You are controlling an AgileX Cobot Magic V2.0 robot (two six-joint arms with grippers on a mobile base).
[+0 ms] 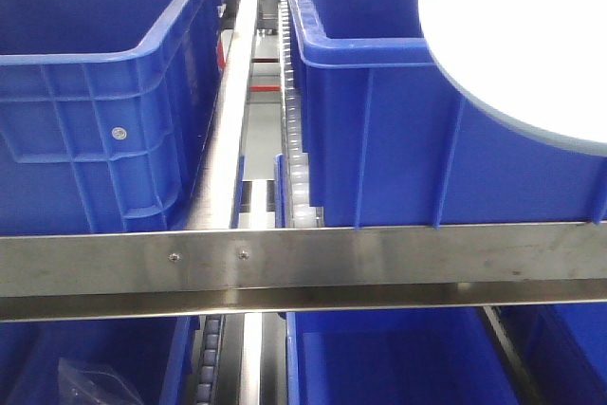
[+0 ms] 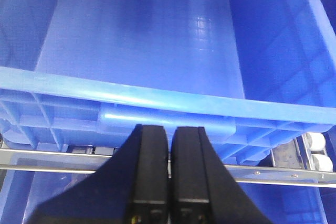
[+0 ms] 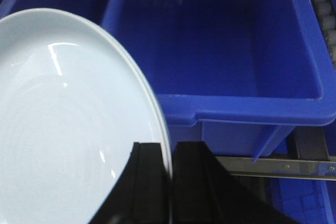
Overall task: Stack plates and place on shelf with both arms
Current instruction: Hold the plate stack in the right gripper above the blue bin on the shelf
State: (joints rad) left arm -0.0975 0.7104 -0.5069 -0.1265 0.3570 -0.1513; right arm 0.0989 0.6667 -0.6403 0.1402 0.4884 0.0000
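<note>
At the bottom of the right wrist view, the right gripper has its black fingers clamped on the rim of a pale bluish-white plate, which fills the left of the frame and stands on edge. Whether this is one plate or two stacked cannot be told. Beyond it sits an open blue bin on a steel shelf rail.

In the left wrist view, the left gripper has its fingers together, holding nothing, before another blue crate.

In the front view the plate shows at upper right, over the right-hand bin.
</note>
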